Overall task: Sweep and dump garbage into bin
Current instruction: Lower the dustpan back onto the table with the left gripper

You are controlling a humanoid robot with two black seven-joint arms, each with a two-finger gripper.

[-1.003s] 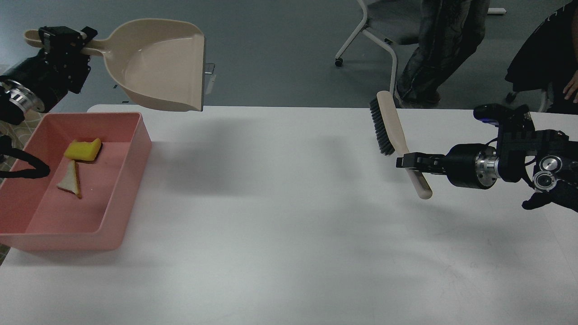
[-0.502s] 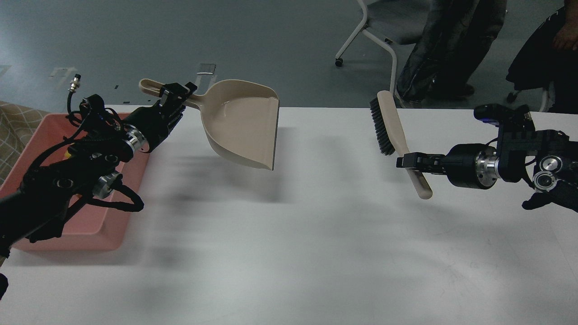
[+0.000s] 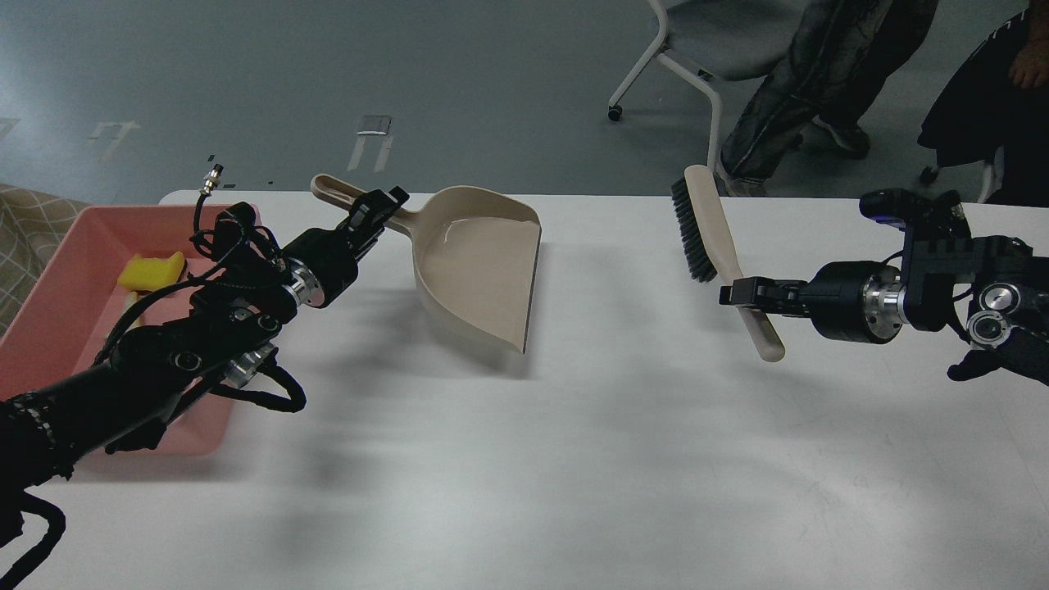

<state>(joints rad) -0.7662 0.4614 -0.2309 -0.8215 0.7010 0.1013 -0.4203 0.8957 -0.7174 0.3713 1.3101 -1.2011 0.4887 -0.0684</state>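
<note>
Pink bin point(image 3: 49, 328) at the tabletop's point(image 3: 574, 459) left edge held the yellow scrap point(image 3: 152, 271), so the dumping looked done. Left gripper point(image 3: 373, 215) had its jaws clenched on the pan point(image 3: 475, 270), low over the tabletop. Right gripper point(image 3: 750, 295) clamped the brush point(image 3: 709, 238), bristles raised.

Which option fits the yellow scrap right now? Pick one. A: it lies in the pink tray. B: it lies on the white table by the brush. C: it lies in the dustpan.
A: the yellow scrap sits inside the pink tray, while the dustpan looks empty.
</note>
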